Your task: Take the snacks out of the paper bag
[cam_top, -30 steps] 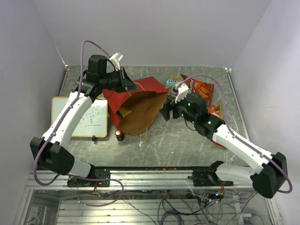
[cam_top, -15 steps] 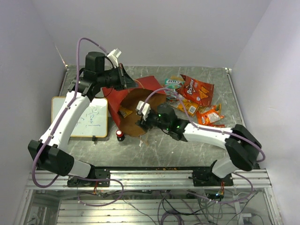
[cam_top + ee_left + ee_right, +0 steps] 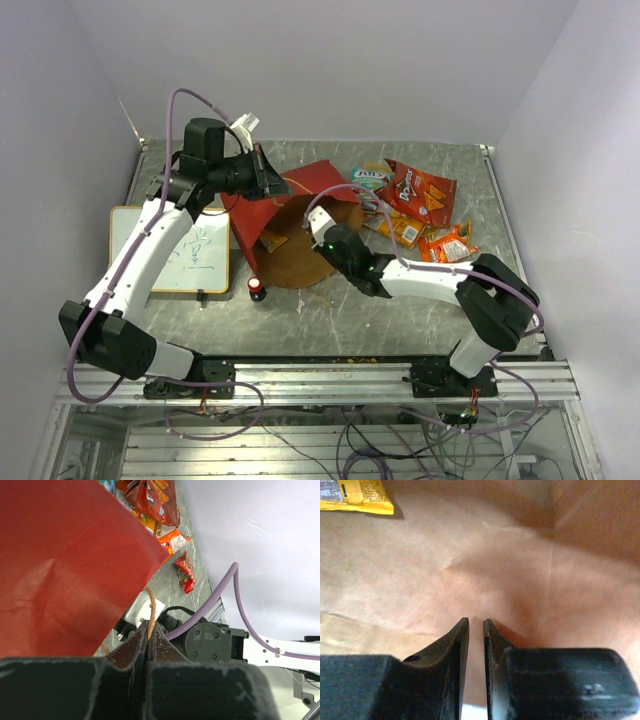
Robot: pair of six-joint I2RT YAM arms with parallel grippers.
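While the left gripper [image 3: 149,626] has its fingers pressed tight together on the twisted cord handle [image 3: 151,605] of the paper bag [image 3: 305,185], holding the bag's upper side up off the table [image 3: 400,310], the right gripper [image 3: 476,622] sits inside the bag's open mouth. Its fingers are drawn all but together, with only a thin slit between them and nothing in it. Their tips are close over the brown kraft lining; whether they touch it cannot be told. One bag is in view, red outside, lying on its side at the middle of the table with its mouth toward the right arm. One yellow packet [image 3: 360,497] lies inside it, ahead and to the left of the right fingers and apart from them. Five snacks lie out on the table beyond the mouth: one green-teal pack [image 3: 371,177], one large red chip bag [image 3: 420,190], a first orange packet [image 3: 405,230], a second orange packet [image 3: 447,245], and one small red packet [image 3: 186,574] farther off. One red-and-black cylinder [image 3: 256,288] stands just beside the bag's near edge, and one white board [image 3: 185,250] lies to its left.
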